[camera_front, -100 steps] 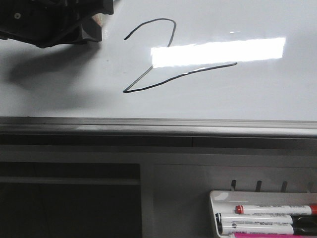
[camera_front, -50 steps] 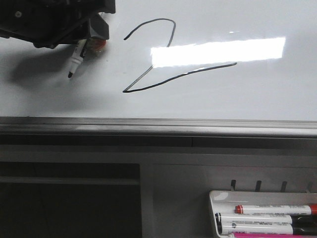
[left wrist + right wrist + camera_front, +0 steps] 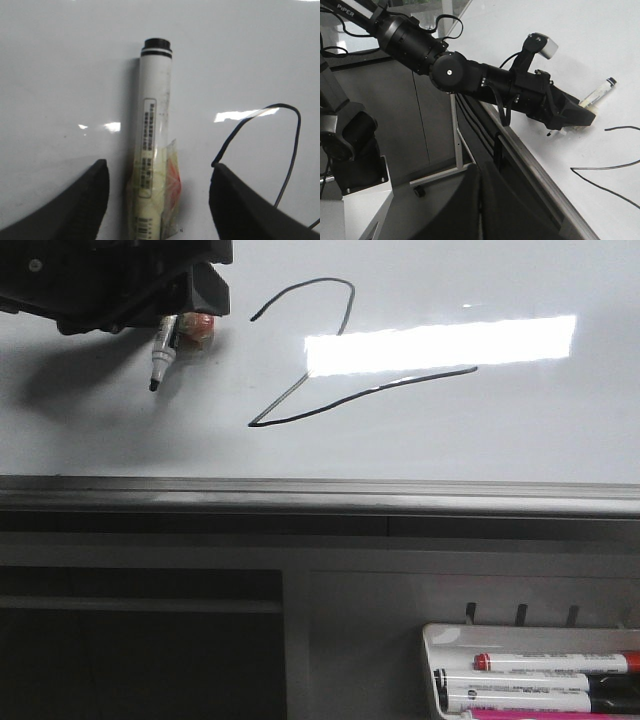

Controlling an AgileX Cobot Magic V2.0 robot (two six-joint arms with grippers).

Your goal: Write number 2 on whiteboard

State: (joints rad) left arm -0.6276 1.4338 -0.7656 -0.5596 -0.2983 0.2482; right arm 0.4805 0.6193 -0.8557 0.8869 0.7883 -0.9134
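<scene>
Front view, listed left to right.

Item 1: left gripper (image 3: 172, 325), dark housing at the upper left over the whiteboard (image 3: 480, 440). Between its open fingers a marker (image 3: 160, 358) lies on the board, white barrel, black tip pointing down and just off or at the board surface; contact cannot be told. In the left wrist view the two dark fingers (image 3: 80, 205) stand apart on either side of the barrel, which is bound in clear and orange tape near its root. The pads themselves do not pinch the pen.

Item 2: number 2 (image 3: 330, 370), thin black line, complete in form, to the right of the pen tip and well apart from it; its long bottom stroke runs under the bright light reflection.

Item 3: marker tray (image 3: 440, 640), lower right below the board's grey edge, holding several capped markers.

Right gripper: dark, blurred fingers at the bottom centre of the right wrist view.

Handling, by judgement: the pen is light, rigid and smooth-barrelled, apt to slip or twist; hold belongs mid-barrel near the taped section. The board is stiff and glossy; wet ink smears if brushed.
</scene>
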